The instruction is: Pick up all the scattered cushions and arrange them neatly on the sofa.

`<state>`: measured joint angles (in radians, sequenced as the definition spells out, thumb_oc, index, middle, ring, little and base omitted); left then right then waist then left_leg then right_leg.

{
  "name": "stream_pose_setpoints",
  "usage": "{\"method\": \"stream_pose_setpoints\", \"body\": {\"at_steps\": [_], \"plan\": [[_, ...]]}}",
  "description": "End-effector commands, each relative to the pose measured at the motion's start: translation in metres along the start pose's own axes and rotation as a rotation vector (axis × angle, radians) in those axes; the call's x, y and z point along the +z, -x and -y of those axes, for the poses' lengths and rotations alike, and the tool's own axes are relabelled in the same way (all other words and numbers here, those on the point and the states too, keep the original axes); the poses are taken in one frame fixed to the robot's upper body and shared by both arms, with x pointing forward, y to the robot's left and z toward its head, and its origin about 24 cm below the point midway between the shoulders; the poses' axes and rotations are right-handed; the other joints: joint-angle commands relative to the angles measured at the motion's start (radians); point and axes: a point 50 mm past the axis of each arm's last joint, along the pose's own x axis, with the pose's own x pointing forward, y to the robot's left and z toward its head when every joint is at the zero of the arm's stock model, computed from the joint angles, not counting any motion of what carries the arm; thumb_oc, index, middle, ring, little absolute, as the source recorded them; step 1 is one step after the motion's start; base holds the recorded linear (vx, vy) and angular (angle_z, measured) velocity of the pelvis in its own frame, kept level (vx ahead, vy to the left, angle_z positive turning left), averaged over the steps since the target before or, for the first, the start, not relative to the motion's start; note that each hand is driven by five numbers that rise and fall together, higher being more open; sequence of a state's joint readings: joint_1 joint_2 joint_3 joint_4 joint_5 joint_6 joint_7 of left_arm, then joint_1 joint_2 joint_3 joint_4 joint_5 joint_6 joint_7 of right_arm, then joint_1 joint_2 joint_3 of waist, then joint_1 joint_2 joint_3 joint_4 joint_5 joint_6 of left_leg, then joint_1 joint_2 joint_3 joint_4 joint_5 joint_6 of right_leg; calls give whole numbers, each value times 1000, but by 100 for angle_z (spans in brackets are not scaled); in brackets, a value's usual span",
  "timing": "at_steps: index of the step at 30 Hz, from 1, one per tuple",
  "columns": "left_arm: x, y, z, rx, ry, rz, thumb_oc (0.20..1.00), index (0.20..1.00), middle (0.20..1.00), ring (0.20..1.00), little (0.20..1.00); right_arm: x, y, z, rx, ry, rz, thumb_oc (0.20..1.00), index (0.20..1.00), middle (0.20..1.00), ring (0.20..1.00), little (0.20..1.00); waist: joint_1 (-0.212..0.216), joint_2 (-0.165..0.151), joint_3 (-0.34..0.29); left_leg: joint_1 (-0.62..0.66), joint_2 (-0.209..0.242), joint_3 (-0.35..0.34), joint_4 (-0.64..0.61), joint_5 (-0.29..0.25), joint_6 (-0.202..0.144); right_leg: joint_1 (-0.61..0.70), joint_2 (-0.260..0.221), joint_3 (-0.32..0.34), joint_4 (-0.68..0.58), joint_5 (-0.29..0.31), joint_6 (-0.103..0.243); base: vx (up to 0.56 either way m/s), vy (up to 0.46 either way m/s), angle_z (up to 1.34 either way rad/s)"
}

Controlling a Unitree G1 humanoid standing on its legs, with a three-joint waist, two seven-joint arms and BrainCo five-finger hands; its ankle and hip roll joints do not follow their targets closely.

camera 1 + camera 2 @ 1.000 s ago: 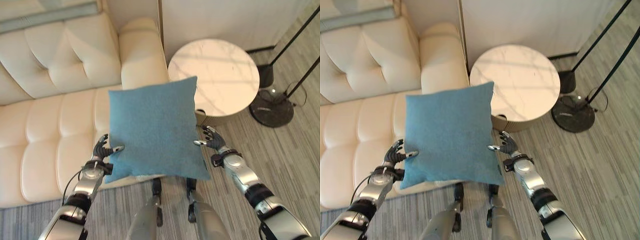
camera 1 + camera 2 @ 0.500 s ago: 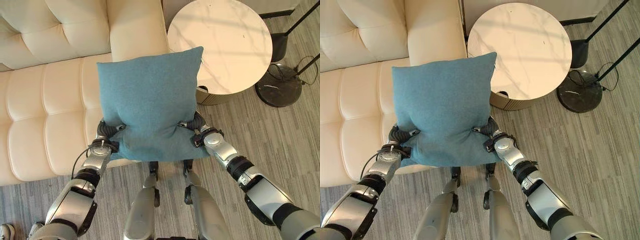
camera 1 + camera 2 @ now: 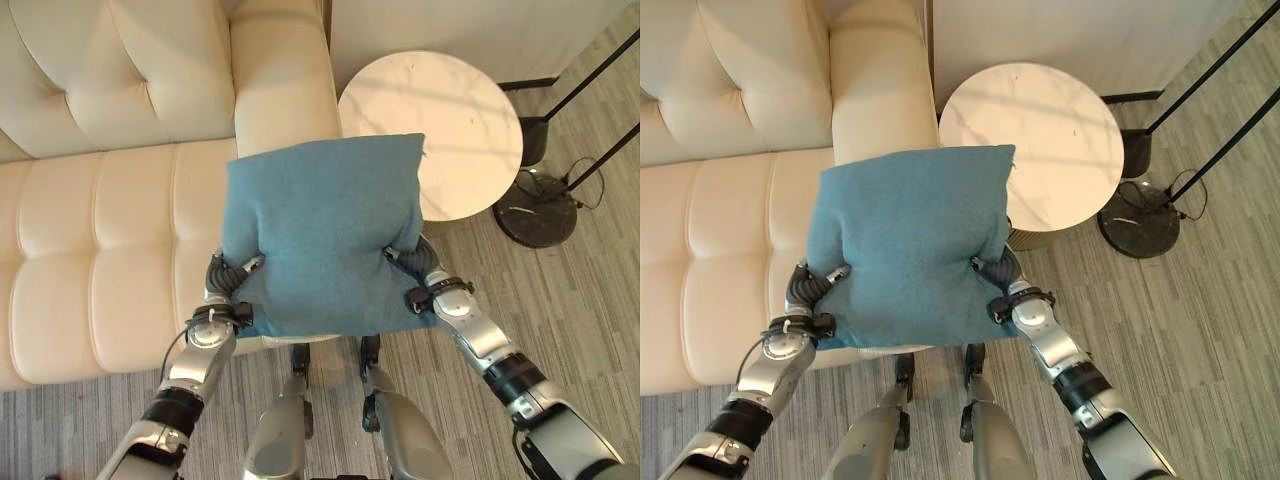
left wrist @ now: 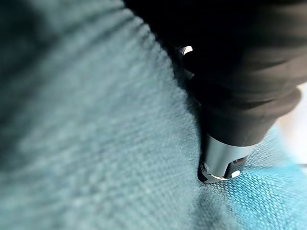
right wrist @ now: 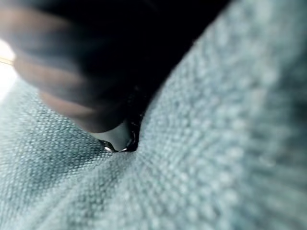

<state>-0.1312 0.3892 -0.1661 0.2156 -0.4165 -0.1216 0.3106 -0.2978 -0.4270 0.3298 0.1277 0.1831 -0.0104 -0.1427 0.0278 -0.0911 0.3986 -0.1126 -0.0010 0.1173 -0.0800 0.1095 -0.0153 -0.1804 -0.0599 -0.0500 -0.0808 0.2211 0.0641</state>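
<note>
A square blue cushion (image 3: 322, 230) hangs in front of me, above the front right corner of the cream sofa (image 3: 100, 250). My left hand (image 3: 223, 281) grips its lower left side, fingers behind and thumb dug into the cloth. My right hand (image 3: 417, 263) grips the lower right side the same way. The cloth bulges between the two holds. In the left wrist view the thumb (image 4: 219, 163) presses into the blue weave (image 4: 96, 143). The right wrist view has that hand's dark cover (image 5: 96, 91) sunk into the cushion (image 5: 216, 143).
The sofa's tufted back (image 3: 110, 70) and right armrest (image 3: 282, 80) lie beyond the cushion. A round marble side table (image 3: 440, 120) stands right of the armrest. A floor lamp's black base (image 3: 540, 212) and slanted poles (image 3: 600, 65) sit further right on the grey striped floor (image 3: 590, 300).
A second ago both hands stood open at the cushion's sides; they have since closed into its lower edges and drawn it nearer. The camera has shifted as well.
</note>
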Motion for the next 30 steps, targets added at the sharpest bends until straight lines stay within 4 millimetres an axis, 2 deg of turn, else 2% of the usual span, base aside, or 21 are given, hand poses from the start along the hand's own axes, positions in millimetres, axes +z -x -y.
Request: {"method": "stream_pose_setpoints", "body": {"at_steps": [1,3,4,6,7,8,9,10,12,14,15,16,17,19,20,21,22,23,24,27,30], "plan": [[27,15,35,-202,141,172,200,200,200,200,200,33,21,-26,134,-61,248,200,200,200,200,200,-28,19,-188,50,-27,-5,17,-126,11,30,-19,25,58,-129,92,29,112,-21],[28,20,31,-198,146,178,200,200,200,200,200,35,30,-23,130,-76,260,200,200,200,200,200,-31,19,-196,65,-29,0,15,-129,14,36,-21,30,59,-125,97,-28,104,-16],[32,23,24,-180,150,201,200,200,200,200,200,37,39,-20,114,-119,282,200,200,200,200,200,-47,15,-192,70,-34,9,14,-130,20,16,-23,49,84,-90,118,-83,56,-17],[37,24,21,-175,133,227,200,200,200,200,200,41,41,-20,103,-154,306,200,200,200,200,200,-50,12,-185,61,-34,21,22,-126,24,-1,-23,60,107,-70,133,-203,44,-21],[42,24,19,-175,123,248,200,200,200,200,200,45,43,-19,88,-178,328,200,200,200,200,200,-50,14,-176,49,-26,26,34,-121,26,-13,-19,58,140,-85,132,-413,33,-33],[49,26,17,-191,114,283,200,200,200,200,200,51,47,-17,72,-219,367,200,200,200,200,200,-43,23,-162,25,-7,29,55,-103,26,-10,-11,44,228,-142,115,-301,18,-40],[49,26,17,-191,113,282,200,200,200,200,200,51,47,-17,72,-219,366,200,200,200,200,200,-43,22,-162,25,-8,28,57,-104,26,-12,-12,43,234,-147,115,-329,14,-16],[55,27,17,-201,108,313,200,200,200,200,200,53,50,-14,57,-232,386,200,200,200,200,200,-37,29,-157,9,1,21,69,-91,28,8,-6,48,317,-188,99,-217,-14,13],[58,30,16,-230,97,325,200,200,200,200,200,53,54,-6,32,-208,391,200,200,200,200,200,-17,40,-196,-27,8,-17,58,-47,22,65,30,80,477,-256,70,-319,-109,33],[59,32,15,-241,84,330,200,200,200,200,200,56,53,-2,23,-185,408,200,200,200,200,200,10,38,-223,-64,2,-50,58,-13,8,109,55,98,548,-243,70,-285,-193,74],[62,34,16,-252,93,342,200,200,200,200,200,58,53,0,7,-188,416,200,200,200,200,200,35,33,-232,-114,-7,-68,59,25,-20,180,86,101,435,-348,26,-330,-208,105],[65,35,16,-254,100,353,200,200,200,200,200,59,51,2,-3,-196,424,200,200,200,200,200,43,35,-230,-148,-10,-81,64,47,-46,204,101,89,378,-390,4,-581,-273,87],[67,34,19,-267,117,359,200,200,200,200,200,61,49,8,-28,-194,435,200,200,200,200,200,57,58,-212,-204,3,-81,49,101,-90,204,134,80,276,-431,-31,-595,-219,106],[68,35,21,-277,127,362,200,200,200,200,200,62,49,9,-28,-191,441,200,200,200,200,200,52,72,-202,-229,8,-86,41,116,-104,199,143,64,241,-430,-39,-390,-98,123],[67,36,22,-281,129,361,200,200,200,200,200,63,49,11,-28,-177,443,200,200,200,200,200,49,78,-188,-234,10,-79,44,105,-110,181,143,52,238,-420,-39,-325,-7,67],[67,35,25,-294,131,358,200,200,200,200,200,62,48,12,-30,-154,435,200,200,200,200,200,36,74,-169,-241,3,-71,89,74,-100,163,127,34,239,-406,-36,-581,11,23],[67,36,29,-322,142,354,200,200,200,200,200,60,48,13,-26,-141,420,200,200,200,200,200,10,61,-164,-234,7,-33,185,15,-66,135,89,-12,228,-367,-24,-537,32,28],[67,38,31,-342,147,355,200,200,200,200,200,60,49,13,-18,-141,420,200,200,200,200,200,-1,52,-168,-216,9,-24,221,-30,-50,121,68,-30,220,-348,-20,-363,27,60],[67,38,31,-342,147,355,200,200,200,200,200,60,49,13,-18,-141,420,200,200,200,200,200,-2,53,-169,-220,11,-26,222,-28,-50,119,70,-31,219,-345,-20,-215,7,102],[66,39,36,-370,180,351,200,200,200,200,200,57,52,12,6,-147,409,200,200,200,200,200,-32,24,-180,-129,31,-19,309,-163,-33,96,18,-67,182,-298,-14,-215,3,56],[64,38,45,-389,217,337,200,200,200,200,200,55,53,13,1,-175,405,200,200,200,200,200,-64,24,-190,-31,97,58,275,-183,-42,97,-7,-133,144,-278,-6,-124,56,61]]}}
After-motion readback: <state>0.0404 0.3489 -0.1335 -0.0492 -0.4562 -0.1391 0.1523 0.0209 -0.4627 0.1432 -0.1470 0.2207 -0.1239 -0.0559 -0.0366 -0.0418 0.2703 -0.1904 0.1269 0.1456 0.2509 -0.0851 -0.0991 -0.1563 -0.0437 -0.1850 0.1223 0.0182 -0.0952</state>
